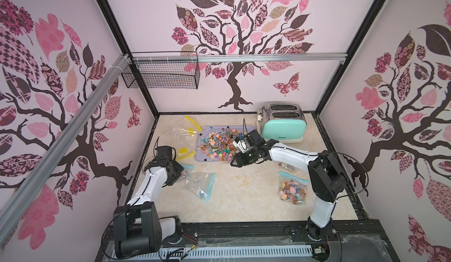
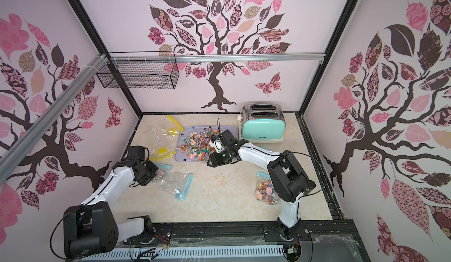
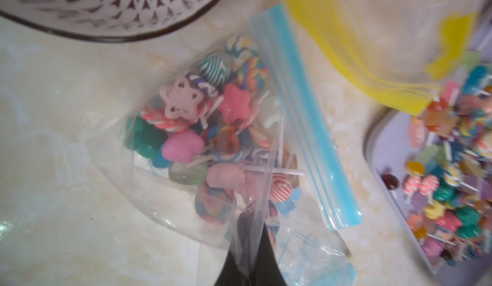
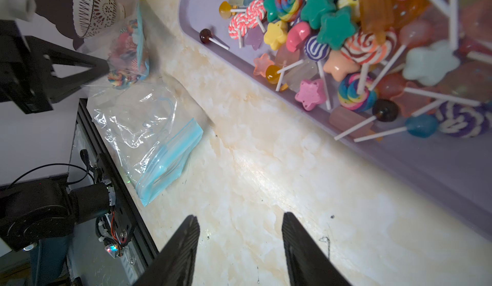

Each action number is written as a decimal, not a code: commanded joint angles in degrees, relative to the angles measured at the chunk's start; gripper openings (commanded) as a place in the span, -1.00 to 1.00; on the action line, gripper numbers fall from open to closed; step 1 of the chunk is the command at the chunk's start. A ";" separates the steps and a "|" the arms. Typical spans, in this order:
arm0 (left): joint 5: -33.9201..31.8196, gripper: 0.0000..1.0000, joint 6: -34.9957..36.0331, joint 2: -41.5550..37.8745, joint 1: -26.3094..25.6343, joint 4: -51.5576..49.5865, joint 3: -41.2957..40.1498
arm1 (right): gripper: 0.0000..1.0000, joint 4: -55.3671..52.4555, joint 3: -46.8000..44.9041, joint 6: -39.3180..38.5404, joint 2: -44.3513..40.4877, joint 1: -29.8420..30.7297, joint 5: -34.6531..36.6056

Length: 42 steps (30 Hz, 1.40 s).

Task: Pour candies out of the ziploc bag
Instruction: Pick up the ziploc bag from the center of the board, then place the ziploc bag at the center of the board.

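Marble tabletop point(image 4: 266, 164) carries a purple tray point(image 3: 386, 143) of loose sweets point(image 3: 452, 191). Beside it the left gripper point(image 3: 249, 214) pinches the ziploc bag point(image 3: 149, 180), candies point(image 3: 213, 127) inside; the right gripper point(image 4: 241, 216) hangs spread, empty. Likely best: lift so the blue zip edge point(image 3: 300, 116) tips down over the tray.

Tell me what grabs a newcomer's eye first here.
The heap of bright candies on the lilac tray, mid-table toward the back, with a mint toaster beside it at the back right. At the left, the left hand is pinched shut on a clear bag of more candies; the right hand hovers open by the tray.
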 commanded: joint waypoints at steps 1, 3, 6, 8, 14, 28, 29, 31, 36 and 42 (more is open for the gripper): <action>3.50 -1.00 3.07 -2.81 -1.00 -4.67 6.46 | 0.09 -2.68 2.84 -0.21 -1.50 0.24 1.19; 3.53 -1.00 4.21 -3.81 -1.65 -6.92 9.81 | 0.09 -3.20 3.07 -0.25 -1.94 0.19 1.67; 3.61 -1.00 5.80 -5.10 -3.20 -9.97 14.58 | 0.10 -3.94 2.95 0.01 -2.85 0.19 3.02; 3.86 -1.00 7.14 -5.61 -4.75 -11.86 17.36 | 0.09 -4.66 2.87 0.44 -3.55 0.14 4.33; 10.93 -0.97 8.90 -5.99 -11.86 -14.20 21.08 | 0.09 -5.79 0.85 3.13 -6.90 -1.84 8.06; 8.64 -0.96 5.19 0.01 -40.43 -1.18 15.07 | 0.14 -3.43 -12.69 6.22 -19.40 -11.18 12.45; 8.10 -0.96 5.24 0.67 -42.04 0.57 14.29 | 0.14 -3.05 -13.29 6.40 -19.38 -11.28 12.43; 6.17 -0.98 5.49 2.21 -45.42 4.37 11.85 | 0.14 -1.85 -14.75 6.92 -19.34 -11.33 11.96; 1.79 -1.00 4.93 7.31 -50.52 6.59 5.65 | 0.13 -0.27 -17.29 7.39 -19.09 -11.27 10.39; -0.49 -1.00 3.60 7.10 -52.17 3.89 -2.06 | 0.13 0.67 -18.85 7.39 -19.01 -11.30 9.58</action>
